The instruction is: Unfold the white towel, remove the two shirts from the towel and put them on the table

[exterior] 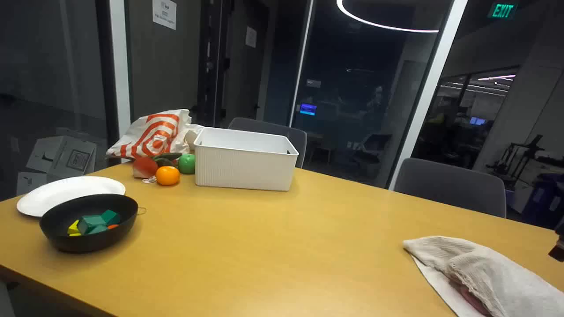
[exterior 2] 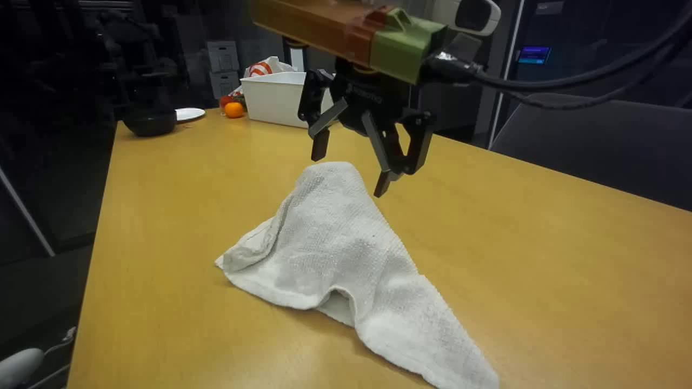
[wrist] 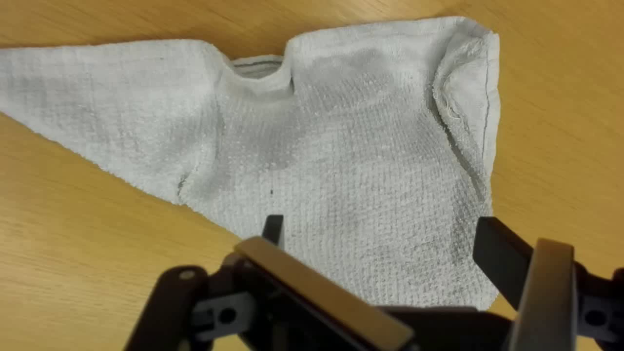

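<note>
The white towel (exterior 2: 346,237) lies folded over and rumpled on the table, with a small raised opening along one edge. It also shows in an exterior view (exterior: 506,273) and fills much of the wrist view (wrist: 351,146). A dull pink patch (exterior: 473,300) shows inside its fold; I cannot tell if it is a shirt. No shirt shows clearly. My gripper (exterior 2: 351,166) is open and empty above one end of the towel, apart from it. In the wrist view its fingers (wrist: 380,231) stand wide apart over the cloth. A dark fingertip (exterior: 557,252) shows at an exterior view's edge.
The wooden table (exterior: 308,237) bears a white bin (exterior: 244,169), an orange (exterior: 168,175), a green fruit (exterior: 187,164), a red-and-white bag (exterior: 154,134), a white plate (exterior: 44,196) and a black pan (exterior: 88,242) with several coloured blocks. Chairs (exterior: 449,187) stand along the table's edge.
</note>
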### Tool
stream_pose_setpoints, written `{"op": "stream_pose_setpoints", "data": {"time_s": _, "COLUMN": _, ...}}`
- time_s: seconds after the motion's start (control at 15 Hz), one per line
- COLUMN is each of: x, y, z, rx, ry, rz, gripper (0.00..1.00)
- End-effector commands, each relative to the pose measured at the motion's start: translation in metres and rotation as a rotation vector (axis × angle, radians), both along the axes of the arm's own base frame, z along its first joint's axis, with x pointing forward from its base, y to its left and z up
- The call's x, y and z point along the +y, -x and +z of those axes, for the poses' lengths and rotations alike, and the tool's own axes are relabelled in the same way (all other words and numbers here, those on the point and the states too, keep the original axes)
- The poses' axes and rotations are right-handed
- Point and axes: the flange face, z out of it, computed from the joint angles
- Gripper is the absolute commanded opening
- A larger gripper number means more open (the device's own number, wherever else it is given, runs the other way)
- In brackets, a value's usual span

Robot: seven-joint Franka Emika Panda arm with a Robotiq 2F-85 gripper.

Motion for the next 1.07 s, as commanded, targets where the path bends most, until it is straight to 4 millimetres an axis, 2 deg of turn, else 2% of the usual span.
{"op": "stream_pose_setpoints", "data": {"time_s": 0.0, "x": 0.000, "y": -0.001, "z": 0.001, "rx": -0.001, "ry": 0.001, "rz": 0.000, "gripper": 1.00}}
{"op": "stream_pose_setpoints", "data": {"time_s": 0.27, "x": -0.001, "y": -0.002, "z": 0.004, "rx": -0.008, "ry": 0.003, "rz": -0.001, "gripper": 1.00}}
{"op": "stream_pose_setpoints", "data": {"time_s": 0.4, "x": 0.007, "y": 0.005, "z": 0.009, "rx": -0.029, "ry": 0.035, "rz": -0.004, "gripper": 1.00}}
{"op": "stream_pose_setpoints", "data": {"time_s": 0.53, "x": 0.020, "y": 0.018, "z": 0.004, "rx": 0.009, "ry": 0.070, "rz": -0.003, "gripper": 1.00}}
{"op": "stream_pose_setpoints", "data": {"time_s": 0.8, "x": 0.063, "y": 0.053, "z": -0.020, "rx": 0.066, "ry": 0.094, "rz": 0.042, "gripper": 1.00}}
{"op": "stream_pose_setpoints", "data": {"time_s": 1.0, "x": 0.103, "y": 0.070, "z": -0.052, "rx": 0.021, "ry": 0.146, "rz": 0.029, "gripper": 1.00}}
